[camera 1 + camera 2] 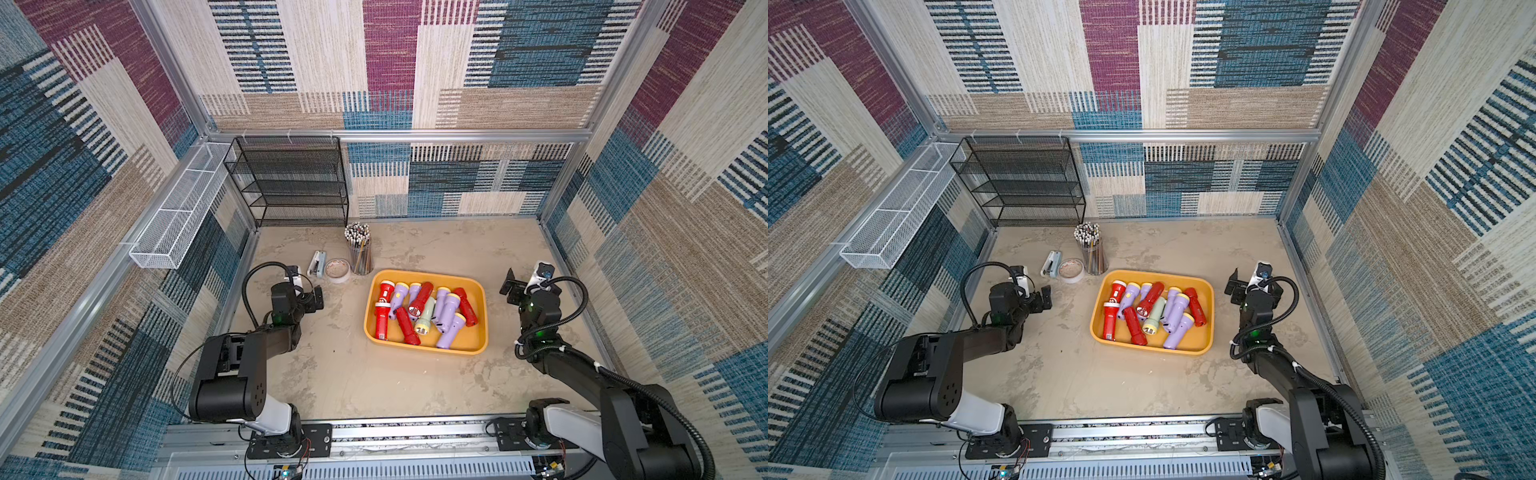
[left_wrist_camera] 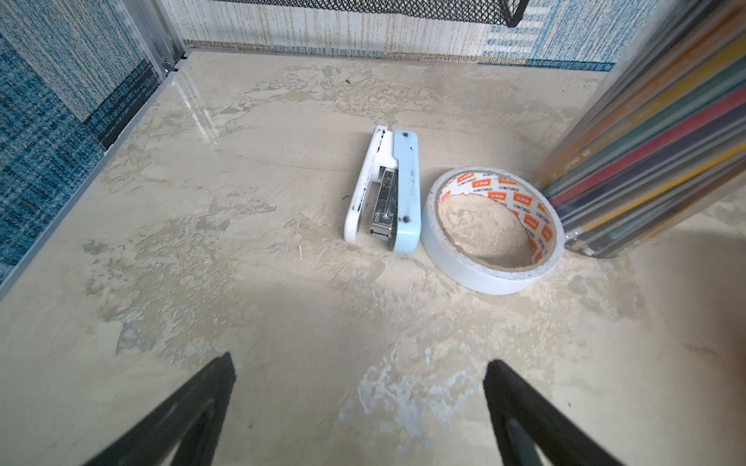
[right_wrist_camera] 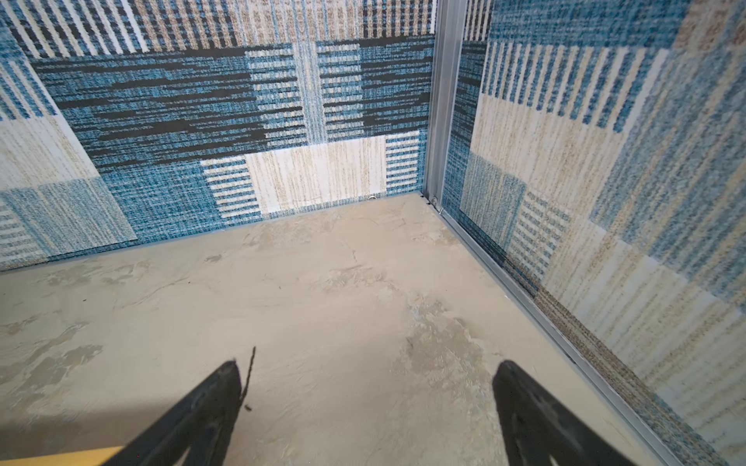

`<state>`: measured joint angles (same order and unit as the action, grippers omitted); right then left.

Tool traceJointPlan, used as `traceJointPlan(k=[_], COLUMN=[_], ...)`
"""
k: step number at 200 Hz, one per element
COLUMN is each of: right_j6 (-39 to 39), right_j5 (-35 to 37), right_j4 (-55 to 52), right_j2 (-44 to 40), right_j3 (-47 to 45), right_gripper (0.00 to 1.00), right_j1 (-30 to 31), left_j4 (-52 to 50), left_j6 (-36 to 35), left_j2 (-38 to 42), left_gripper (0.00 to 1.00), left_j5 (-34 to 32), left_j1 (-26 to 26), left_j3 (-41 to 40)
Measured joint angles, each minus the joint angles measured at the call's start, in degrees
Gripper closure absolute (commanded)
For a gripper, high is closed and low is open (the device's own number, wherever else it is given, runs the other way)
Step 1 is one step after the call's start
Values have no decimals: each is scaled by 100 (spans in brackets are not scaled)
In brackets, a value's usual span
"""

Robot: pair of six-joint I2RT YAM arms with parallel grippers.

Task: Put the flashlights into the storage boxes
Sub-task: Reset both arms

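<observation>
Yellow-orange plastic, the storage tray (image 1: 432, 275) sits near the centre in both top views, with the flashlights (image 1: 449, 309) piled inside it. Your left tool (image 2: 359, 360) hangs released near the stapler (image 2: 383, 189) and tape roll (image 2: 490, 278), holding nothing. Your right tool (image 3: 365, 365) gapes just as wide over the tabletop (image 3: 323, 290) at the tray's right, empty too.

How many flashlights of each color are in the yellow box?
Red flashlights: 5
Purple flashlights: 5
Pale green flashlight: 1
Total: 11, all lying in the yellow tray
</observation>
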<state>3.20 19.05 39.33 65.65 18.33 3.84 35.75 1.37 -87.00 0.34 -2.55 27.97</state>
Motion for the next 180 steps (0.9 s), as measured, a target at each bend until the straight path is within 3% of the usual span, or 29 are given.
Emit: traceJointPlan(k=[72, 142, 180], right_j6=[-50, -323, -323], right_j5=[-664, -1292, -1563], right_j4=[590, 2579, 3073], right_j2=[514, 2173, 2251], right_j3=[-81, -625, -671], right_gripper=[0, 0, 0], right_j1=[-157, -275, -396], left_j4=[0, -2, 0], left_j6=[0, 2, 2], left_j2=[0, -2, 0], left_gripper=[0, 0, 0], left_j5=[0, 2, 2], left_j1=[0, 0, 0], left_j3=[0, 11, 9])
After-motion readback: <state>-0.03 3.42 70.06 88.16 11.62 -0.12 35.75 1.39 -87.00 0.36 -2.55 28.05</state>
